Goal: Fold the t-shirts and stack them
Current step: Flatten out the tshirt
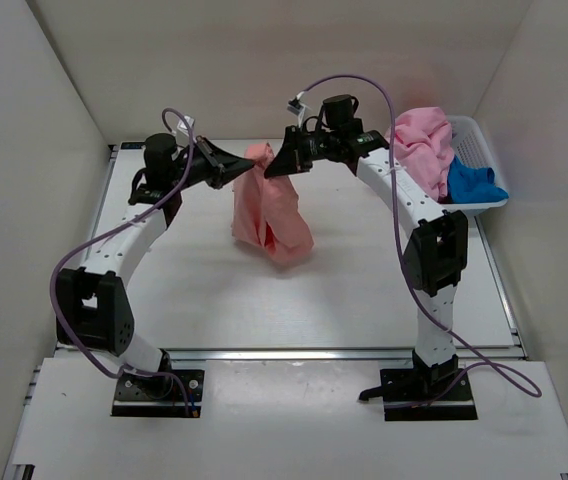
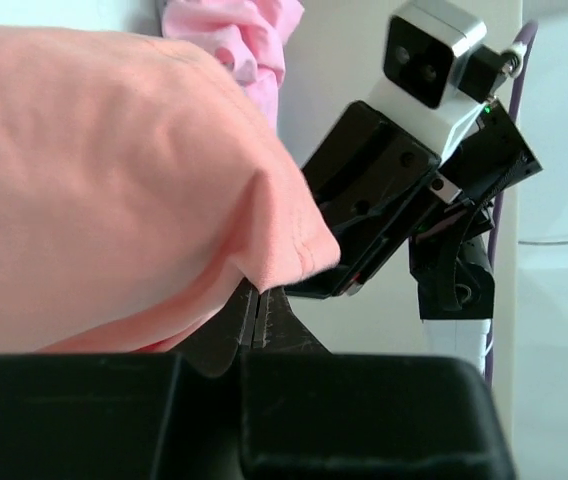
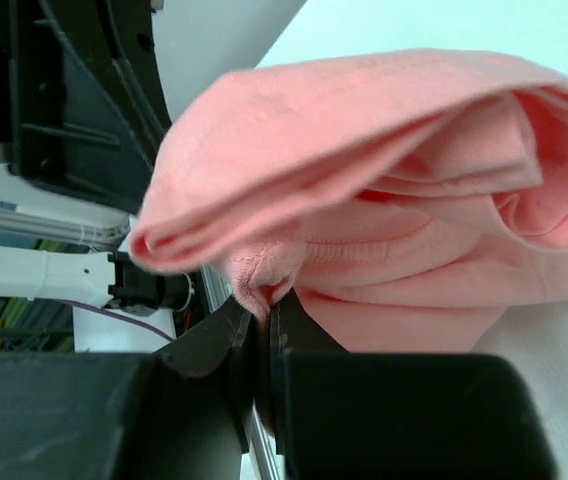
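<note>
1. The salmon-coral t-shirt (image 1: 269,215) is hanging bunched over the middle of the table (image 1: 194,300), strung by its top edge between your 2 grippers. The overhead view is not showing whether its lower end is touching the surface.
2. The left gripper (image 2: 256,318) is pinching a folded edge, jaws closed on the cloth. The right gripper (image 3: 262,325) is clamping the edge the same way, and the 2 are sitting close together.
3. You are opening the shirt out, I judge. Draw the grippers apart evenly and level until the edge is taut, then lay it flat. Each grip is taking only a small bite, so an uneven pull is risking a slip.
4. The lighter pink t-shirt (image 1: 422,145) and the bright blue t-shirt (image 1: 474,182) are waiting in the white basket (image 1: 479,130) at the far right corner.
5. The wrist views are showing each pinch closely. Only the overhead view is showing the crumpled drape and the blue shirt.
</note>
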Robot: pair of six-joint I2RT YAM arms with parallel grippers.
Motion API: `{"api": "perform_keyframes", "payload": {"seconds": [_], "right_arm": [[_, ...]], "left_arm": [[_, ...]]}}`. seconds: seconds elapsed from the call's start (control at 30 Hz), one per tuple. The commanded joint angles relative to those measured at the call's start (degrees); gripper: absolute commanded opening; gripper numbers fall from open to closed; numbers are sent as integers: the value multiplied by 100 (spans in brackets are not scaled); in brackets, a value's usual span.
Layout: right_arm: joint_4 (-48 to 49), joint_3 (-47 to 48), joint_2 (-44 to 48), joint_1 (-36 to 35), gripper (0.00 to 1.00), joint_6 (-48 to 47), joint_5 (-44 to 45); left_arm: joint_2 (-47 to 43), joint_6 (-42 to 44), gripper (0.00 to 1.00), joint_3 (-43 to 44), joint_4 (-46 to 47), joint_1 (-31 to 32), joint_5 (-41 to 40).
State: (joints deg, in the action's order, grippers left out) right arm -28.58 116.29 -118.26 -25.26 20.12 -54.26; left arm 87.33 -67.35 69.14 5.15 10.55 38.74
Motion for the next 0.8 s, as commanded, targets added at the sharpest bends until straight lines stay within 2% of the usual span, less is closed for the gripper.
{"api": "perform_keyframes", "payload": {"seconds": [0.0,0.17,0.2,0.37,0.47,0.63,0.77], "right_arm": [[605,-70,461,380,0,299,-207],[1730,-387,1251,1381,0,1387,-278],[2063,-518,1435,1653,0,1720,-235],[3226,-1379,2243,2681,0,2804,143],[3061,-1355,2623,3165,0,2673,337],[2244,-1003,2931,3606,0,2567,276],[1935,-1081,2764,3502,0,2910,82]], "left_arm": [[-286,-25,0,151,356,-368,-15],[-594,-7,0,871,373,-1044,-419],[-646,107,0,1142,242,-1307,-577],[-664,766,0,2285,-504,-1687,-1210],[-726,1266,0,2839,-1032,-1749,-1595],[-735,2226,0,3877,-2525,-1670,-2553],[-805,2026,0,3389,-2660,-1670,-2583]]}}
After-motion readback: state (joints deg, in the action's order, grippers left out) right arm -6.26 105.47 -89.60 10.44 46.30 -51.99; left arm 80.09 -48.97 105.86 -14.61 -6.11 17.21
